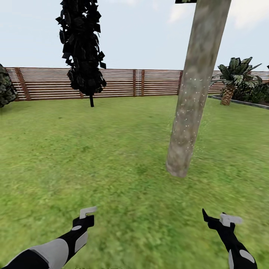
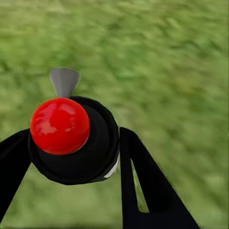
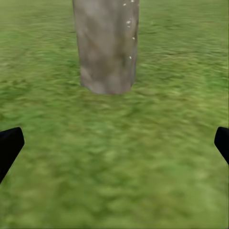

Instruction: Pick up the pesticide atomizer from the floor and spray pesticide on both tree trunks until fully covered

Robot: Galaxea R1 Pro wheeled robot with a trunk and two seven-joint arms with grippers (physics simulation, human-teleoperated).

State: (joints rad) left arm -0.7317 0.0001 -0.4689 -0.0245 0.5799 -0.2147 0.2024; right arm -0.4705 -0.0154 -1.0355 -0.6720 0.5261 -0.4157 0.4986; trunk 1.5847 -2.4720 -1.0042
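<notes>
In the left wrist view, my left gripper (image 2: 74, 138) is shut on the pesticide atomizer (image 2: 78, 152), a black body with a red round cap and a grey nozzle pointing out over the grass floor (image 2: 167, 71). The head view shows that gripper (image 1: 86, 217) low at the left above the lawn (image 1: 112, 157). A thick grey-brown tree trunk (image 1: 194, 93) rises ahead to the right, dotted with small white specks. My right gripper (image 1: 218, 220) hangs open before it. Its fingers (image 3: 9, 145) are spread wide, and the trunk's base (image 3: 107, 47) stands beyond them.
A near-black cypress (image 1: 84, 48) stands ahead to the left in front of the brown slat fence (image 1: 149, 82). A short palm (image 1: 233, 80) and bushes sit behind a grey kerb (image 1: 239, 101) at the right. A dark bush (image 1: 5, 87) is at the far left.
</notes>
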